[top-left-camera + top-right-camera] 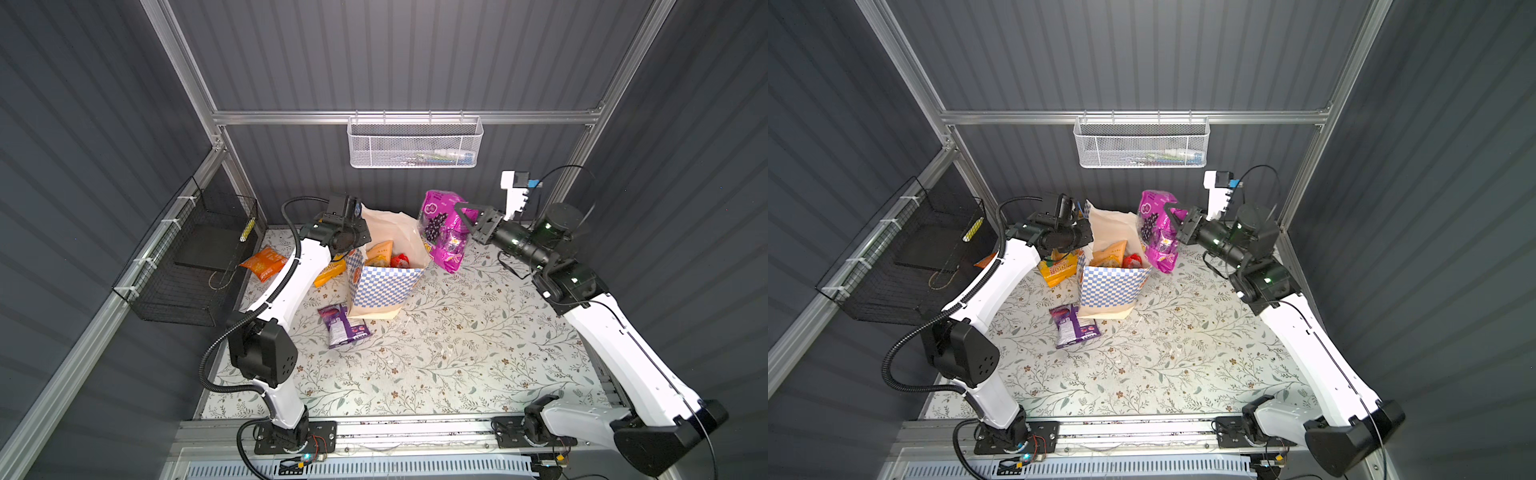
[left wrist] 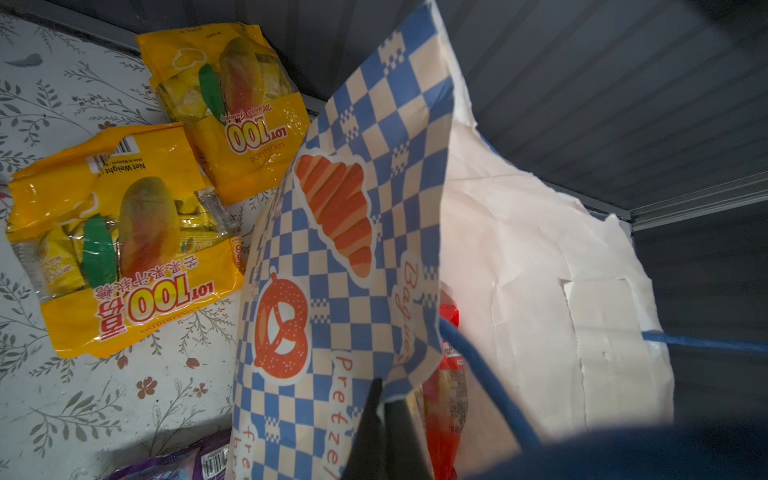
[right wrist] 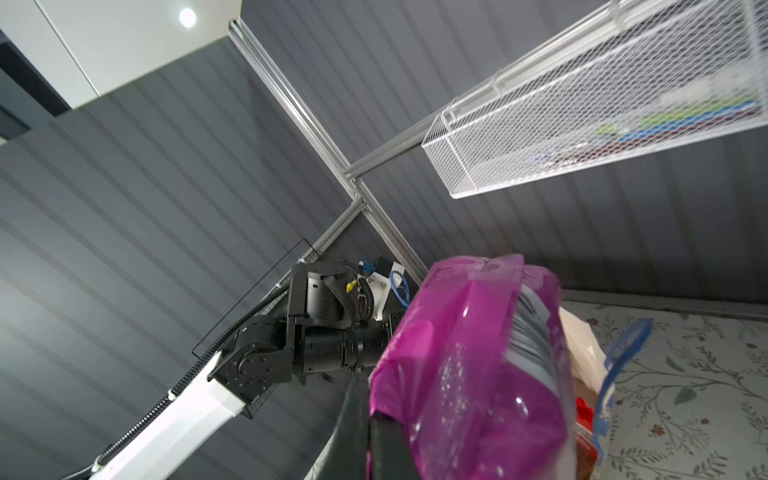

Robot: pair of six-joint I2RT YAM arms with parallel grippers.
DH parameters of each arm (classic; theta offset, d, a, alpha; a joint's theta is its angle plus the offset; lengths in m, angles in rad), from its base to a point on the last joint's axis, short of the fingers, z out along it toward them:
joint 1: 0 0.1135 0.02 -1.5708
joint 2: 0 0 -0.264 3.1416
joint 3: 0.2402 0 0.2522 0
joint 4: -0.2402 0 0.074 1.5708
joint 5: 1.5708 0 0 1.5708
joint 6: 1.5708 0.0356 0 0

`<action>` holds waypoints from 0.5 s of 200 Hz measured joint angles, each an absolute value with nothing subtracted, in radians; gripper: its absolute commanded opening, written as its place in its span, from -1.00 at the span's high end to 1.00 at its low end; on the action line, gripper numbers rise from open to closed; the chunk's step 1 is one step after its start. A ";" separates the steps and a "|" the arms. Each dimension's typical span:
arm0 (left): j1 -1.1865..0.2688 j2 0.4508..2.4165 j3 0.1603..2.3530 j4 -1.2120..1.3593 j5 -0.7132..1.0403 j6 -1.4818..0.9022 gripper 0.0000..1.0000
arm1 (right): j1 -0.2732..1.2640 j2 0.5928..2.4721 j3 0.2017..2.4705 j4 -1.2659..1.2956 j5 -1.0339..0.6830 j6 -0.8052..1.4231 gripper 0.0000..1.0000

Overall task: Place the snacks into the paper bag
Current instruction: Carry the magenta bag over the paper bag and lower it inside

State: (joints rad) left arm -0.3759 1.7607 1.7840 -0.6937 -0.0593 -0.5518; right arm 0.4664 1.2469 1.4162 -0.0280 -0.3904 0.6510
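Note:
The blue-and-white checkered paper bag (image 1: 386, 286) (image 1: 1108, 286) stands open mid-table. My left gripper (image 2: 380, 395) (image 1: 357, 248) is shut on its left rim (image 2: 345, 249). My right gripper (image 3: 365, 399) (image 1: 460, 212) is shut on a magenta grape packet (image 1: 442, 232) (image 3: 465, 374), which hangs above the bag's right rim. Inside the bag lie an orange pouch (image 1: 379, 252) and a red packet (image 1: 400, 261) (image 2: 446, 374). Two yellow "100" packets (image 2: 124, 241) (image 2: 232, 108) lie left of the bag. An orange packet (image 1: 264, 262) lies farther left, and a dark purple one (image 1: 343, 326) in front.
A white mesh basket (image 1: 415, 143) hangs on the back rail above the bag. A black wire basket (image 1: 195, 257) is fixed to the left wall. The bag's blue cord handle (image 2: 482, 374) hangs inside its mouth. The floral table (image 1: 457, 353) stretches out in front.

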 measured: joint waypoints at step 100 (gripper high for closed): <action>-0.376 1.761 1.784 -0.693 -0.059 -0.551 1.00 | 0.578 1.619 1.649 -0.076 -0.383 0.593 1.00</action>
